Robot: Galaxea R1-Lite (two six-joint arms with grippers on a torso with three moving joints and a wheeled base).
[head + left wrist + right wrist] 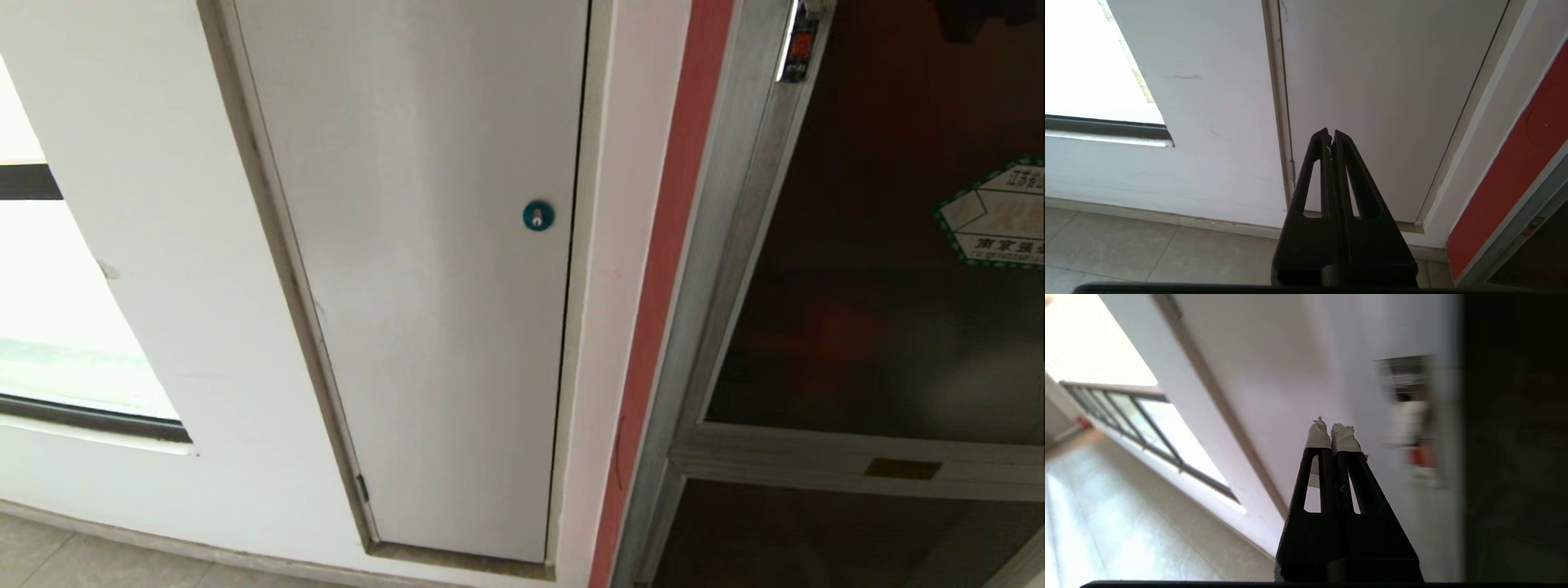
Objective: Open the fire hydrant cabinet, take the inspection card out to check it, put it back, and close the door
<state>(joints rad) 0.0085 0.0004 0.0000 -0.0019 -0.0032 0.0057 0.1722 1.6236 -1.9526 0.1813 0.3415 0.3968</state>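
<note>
The fire hydrant cabinet (718, 269) stands at the right of the head view, its brushed-silver frame beside a red strip. Its door (890, 327) is a dark glass panel, shut, with a green-bordered hexagonal sticker (1000, 214) and a red-and-chrome latch (800, 45) at the top. The inspection card is hidden. Only a dark bit of an arm shows at the top right edge of the head view. My right gripper (1332, 428) is shut, empty, its tips taped white, pointing at the wall short of the latch (1414, 428), which is blurred. My left gripper (1329, 132) is shut and empty, low before the white door.
A plain white door (424, 269) with a small blue round lock (538, 216) fills the middle. A window (49, 327) is at the left. Tiled floor (82, 559) runs along the wall. A lower dark panel (816, 539) sits under a brass plate (902, 469).
</note>
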